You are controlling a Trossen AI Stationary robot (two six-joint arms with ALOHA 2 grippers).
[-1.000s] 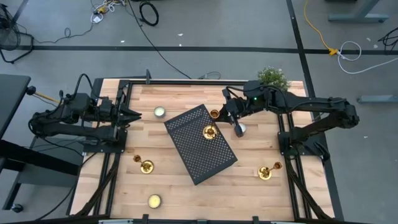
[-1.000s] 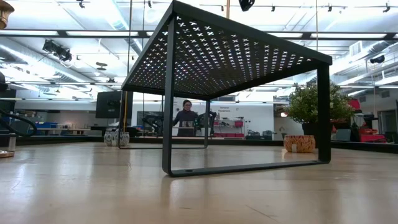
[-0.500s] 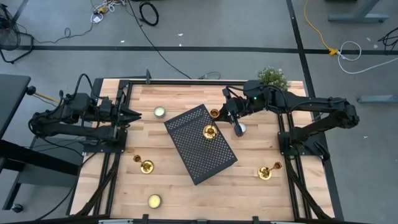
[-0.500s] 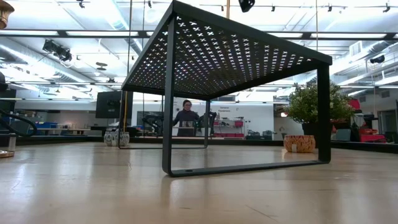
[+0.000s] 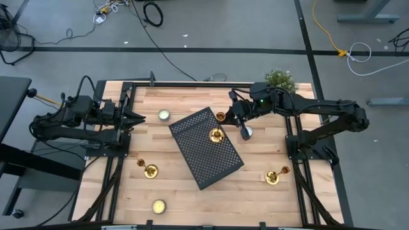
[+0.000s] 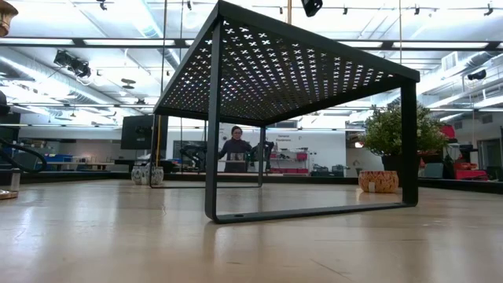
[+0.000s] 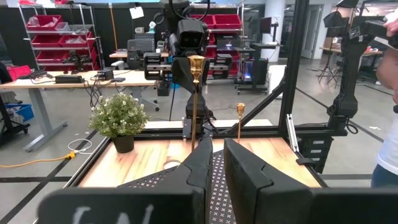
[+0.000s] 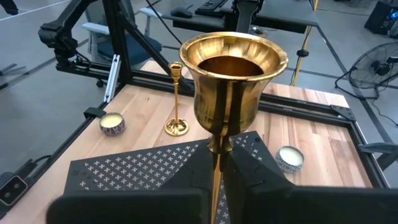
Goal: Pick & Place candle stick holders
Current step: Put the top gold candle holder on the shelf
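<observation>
Overhead, right claw (image 5: 223,119) pinching candle stick holder (image 8: 233,87) (low view hides both), left claw (image 5: 131,119) slightly open.

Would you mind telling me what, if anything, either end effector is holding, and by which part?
The right end effector grips a brass candlestick holder by its thin stem, just under the cup. The left end effector holds nothing.

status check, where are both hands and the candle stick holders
Right hand shut on candle stick holder, over black mesh shelf. Left hand slightly open, parked at table's left edge. Nothing blocking.
</observation>
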